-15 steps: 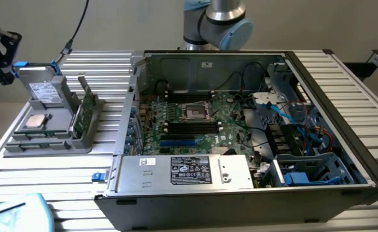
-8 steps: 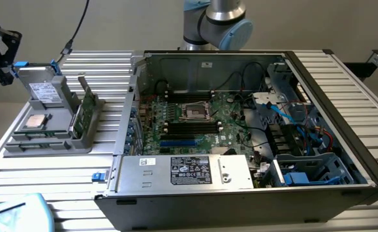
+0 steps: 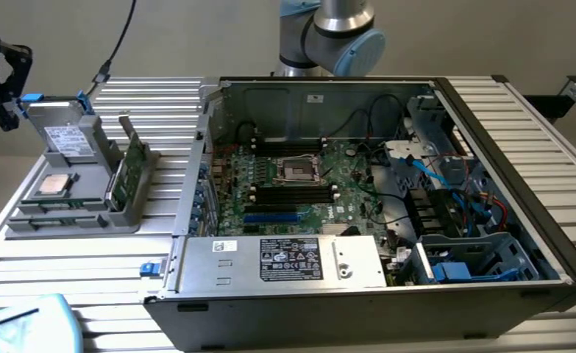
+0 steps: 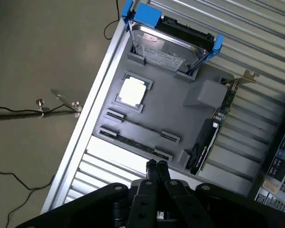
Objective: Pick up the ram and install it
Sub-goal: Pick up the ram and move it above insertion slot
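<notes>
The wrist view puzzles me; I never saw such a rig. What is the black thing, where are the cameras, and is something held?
This is a robot arm beside an open computer case. One camera stands off the arm; the other sits on its wrist, looking past the black tool. The tool is shut and holds nothing. Near it a grey tray carries a hard drive, a square processor chip, a card on its edge and the ram nearest the tool.
</notes>
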`<state>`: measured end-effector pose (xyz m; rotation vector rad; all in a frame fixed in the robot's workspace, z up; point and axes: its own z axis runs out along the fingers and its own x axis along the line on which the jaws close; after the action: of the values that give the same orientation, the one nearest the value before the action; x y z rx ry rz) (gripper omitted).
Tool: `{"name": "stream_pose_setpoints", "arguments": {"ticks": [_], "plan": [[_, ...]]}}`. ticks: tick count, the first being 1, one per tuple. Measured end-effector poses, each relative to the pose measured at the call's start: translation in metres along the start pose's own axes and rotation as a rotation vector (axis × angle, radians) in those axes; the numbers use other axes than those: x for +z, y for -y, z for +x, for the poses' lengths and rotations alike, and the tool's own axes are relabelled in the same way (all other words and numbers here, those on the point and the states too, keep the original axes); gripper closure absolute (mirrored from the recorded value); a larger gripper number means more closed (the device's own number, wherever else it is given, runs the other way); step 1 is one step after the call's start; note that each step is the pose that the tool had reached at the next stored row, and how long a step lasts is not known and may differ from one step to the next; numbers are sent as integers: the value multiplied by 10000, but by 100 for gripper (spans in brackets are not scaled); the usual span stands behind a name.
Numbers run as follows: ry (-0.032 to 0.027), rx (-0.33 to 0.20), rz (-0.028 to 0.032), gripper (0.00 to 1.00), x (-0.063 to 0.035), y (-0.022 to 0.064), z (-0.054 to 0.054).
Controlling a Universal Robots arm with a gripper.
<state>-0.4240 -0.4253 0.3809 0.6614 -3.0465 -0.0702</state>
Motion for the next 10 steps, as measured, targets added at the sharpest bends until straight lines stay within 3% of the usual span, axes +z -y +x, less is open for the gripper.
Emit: {"name": "stream_pose_setpoints", "arguments": {"ticks": [10], "plan": [[-81,-1814,5,89,11,1,0]]}}
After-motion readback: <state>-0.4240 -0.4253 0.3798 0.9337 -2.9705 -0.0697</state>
